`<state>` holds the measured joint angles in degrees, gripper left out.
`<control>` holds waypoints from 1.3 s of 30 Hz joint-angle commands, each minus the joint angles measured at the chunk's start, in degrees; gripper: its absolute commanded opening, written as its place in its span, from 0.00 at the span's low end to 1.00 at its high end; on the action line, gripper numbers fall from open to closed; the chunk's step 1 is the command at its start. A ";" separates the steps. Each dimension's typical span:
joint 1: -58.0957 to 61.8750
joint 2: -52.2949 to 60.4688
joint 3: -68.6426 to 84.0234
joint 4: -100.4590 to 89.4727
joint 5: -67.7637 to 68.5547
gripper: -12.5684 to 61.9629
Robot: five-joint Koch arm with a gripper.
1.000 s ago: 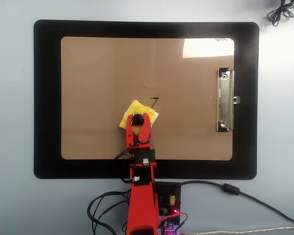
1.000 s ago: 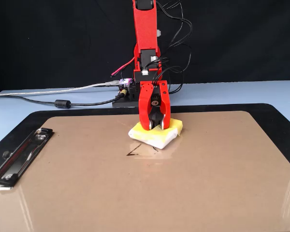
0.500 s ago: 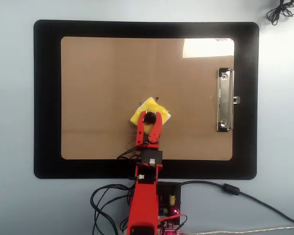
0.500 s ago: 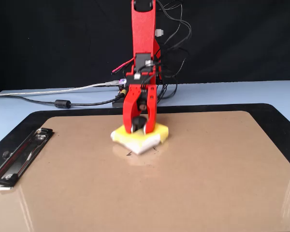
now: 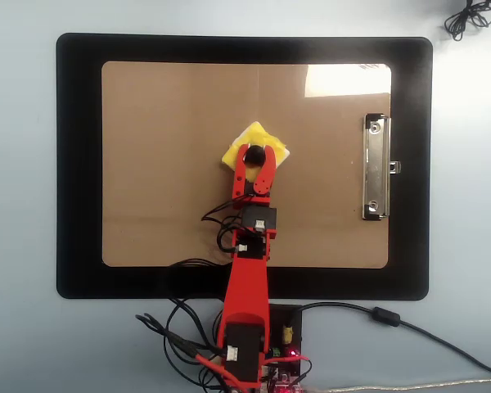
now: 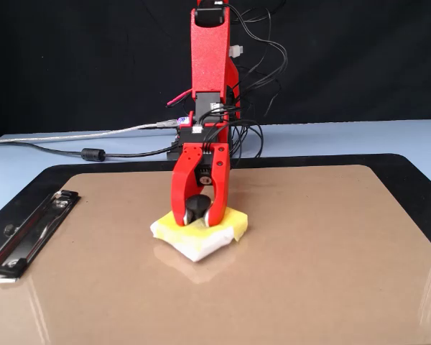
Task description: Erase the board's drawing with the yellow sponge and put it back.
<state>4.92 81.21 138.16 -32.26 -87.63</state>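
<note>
I see my gripper (image 6: 198, 213) clamped on the black knob of the yellow sponge (image 5: 272, 147), which lies flat beneath it, near the board's (image 5: 164, 147) centre, clip (image 5: 376, 167) at three o'clock overhead.

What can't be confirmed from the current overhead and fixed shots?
- Black triangle drawing: no line shows in either view; the square yellow sponge and red gripper cover the spot, so any remnant underneath is hidden.
- Sponge underside and its contact with the brown clipboard: hidden by the sponge itself.
- Top right corner of the clipboard, overhead view: washed out by glare.
- Clipboard's near edge, fixed view: cut off by the bottom of the frame.
</note>
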 commanded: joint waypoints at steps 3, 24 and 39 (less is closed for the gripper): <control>2.20 15.47 15.47 -1.67 0.09 0.06; -4.75 19.51 20.65 -4.13 -0.44 0.06; -14.68 5.54 9.49 -7.56 -2.46 0.06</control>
<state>-8.88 83.76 145.20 -38.41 -88.95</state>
